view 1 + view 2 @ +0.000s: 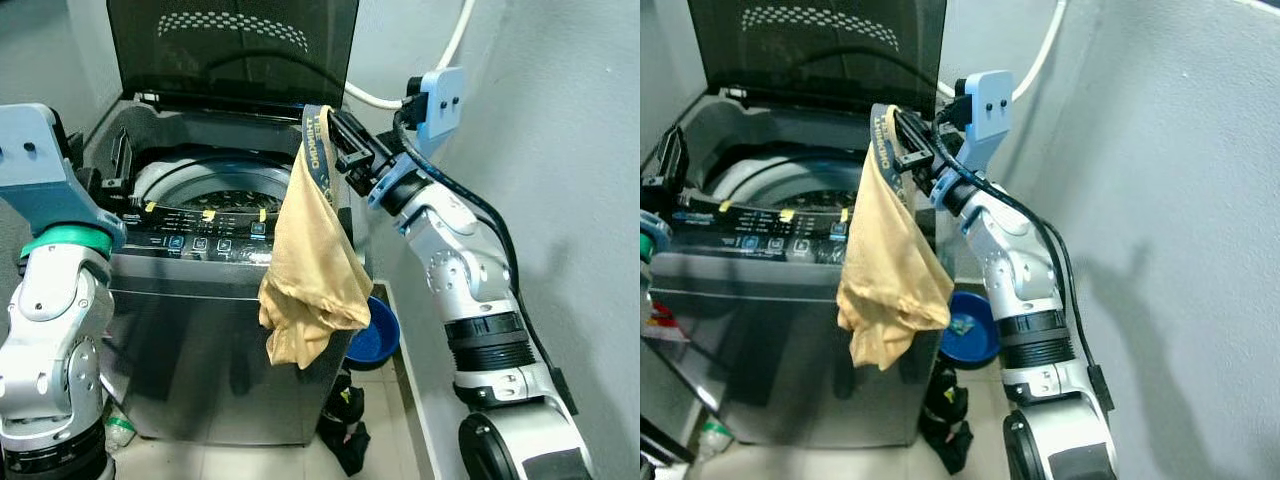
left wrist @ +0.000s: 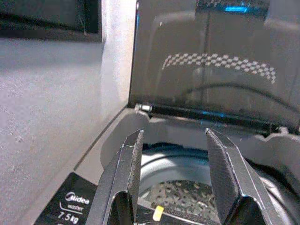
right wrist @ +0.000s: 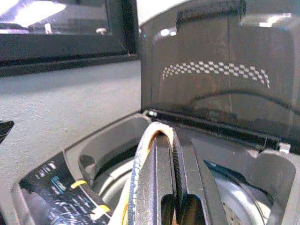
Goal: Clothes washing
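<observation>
A top-loading grey washing machine [image 1: 200,330] stands with its dark lid [image 1: 232,40] raised and its drum [image 1: 215,185] exposed. My right gripper [image 1: 328,125] is shut on the dark waistband of a tan garment [image 1: 310,265], held above the machine's right rim. The cloth hangs down over the right front corner and the control panel [image 1: 195,240]. The waistband wraps over the closed fingers [image 3: 161,164] in the right wrist view. My left gripper [image 2: 171,164] is open near the machine's left side, pointing at the drum [image 2: 183,187], holding nothing.
A blue basin [image 1: 378,330] sits on the floor right of the machine, with dark items [image 1: 345,420] below it. A grey wall [image 1: 560,150] runs close on the right, carrying a white hose [image 1: 440,60]. A small bottle [image 1: 118,430] lies at the machine's left foot.
</observation>
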Tool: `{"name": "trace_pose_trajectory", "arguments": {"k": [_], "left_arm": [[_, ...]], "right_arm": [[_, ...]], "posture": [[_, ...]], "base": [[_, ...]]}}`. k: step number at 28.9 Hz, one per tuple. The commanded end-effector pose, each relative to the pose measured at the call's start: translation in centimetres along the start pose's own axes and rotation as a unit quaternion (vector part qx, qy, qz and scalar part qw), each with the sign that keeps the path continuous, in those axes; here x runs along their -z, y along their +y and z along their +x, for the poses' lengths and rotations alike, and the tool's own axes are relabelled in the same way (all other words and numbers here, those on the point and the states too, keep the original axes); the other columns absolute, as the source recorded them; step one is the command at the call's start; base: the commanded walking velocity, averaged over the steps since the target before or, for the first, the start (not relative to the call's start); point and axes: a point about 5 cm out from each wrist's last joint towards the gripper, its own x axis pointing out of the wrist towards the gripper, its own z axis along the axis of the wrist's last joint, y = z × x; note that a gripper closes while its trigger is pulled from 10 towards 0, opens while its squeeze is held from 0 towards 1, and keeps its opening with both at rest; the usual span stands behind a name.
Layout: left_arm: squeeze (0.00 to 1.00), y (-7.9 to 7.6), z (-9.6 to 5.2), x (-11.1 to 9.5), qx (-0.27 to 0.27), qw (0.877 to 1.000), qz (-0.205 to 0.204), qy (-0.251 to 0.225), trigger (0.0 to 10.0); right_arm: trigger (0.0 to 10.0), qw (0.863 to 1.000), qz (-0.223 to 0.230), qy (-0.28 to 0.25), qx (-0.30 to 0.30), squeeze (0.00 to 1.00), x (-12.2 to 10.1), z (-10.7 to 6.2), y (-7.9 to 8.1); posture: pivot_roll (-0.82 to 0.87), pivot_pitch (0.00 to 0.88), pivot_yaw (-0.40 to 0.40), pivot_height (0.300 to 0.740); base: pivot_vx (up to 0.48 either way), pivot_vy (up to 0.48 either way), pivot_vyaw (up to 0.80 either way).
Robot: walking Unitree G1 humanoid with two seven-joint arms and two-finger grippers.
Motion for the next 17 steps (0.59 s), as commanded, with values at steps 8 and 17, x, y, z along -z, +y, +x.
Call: {"name": "trace_pose_trajectory", "arguments": {"k": [8,17], "left_arm": [[0.00,-0.5,-0.5,0.3,0.010,1.000,0.019,0.008,10.0],[0.00,-1.0,-0.4,0.1,0.023,1.000,0.014,0.002,10.0]], "right_arm": [[10.0,0.999,0.013,0.005,0.038,0.00,0.3,0.0,-0.8],[10.0,0.999,0.014,0.009,0.041,0.00,0.6,-0.4,-0.8]], "posture": [[0.18,0.000,-0.070,0.740],[0.17,0.000,-0.060,0.740]], "base": [[0.000,0.000,0.00],[0.000,0.369,0.00]]}}
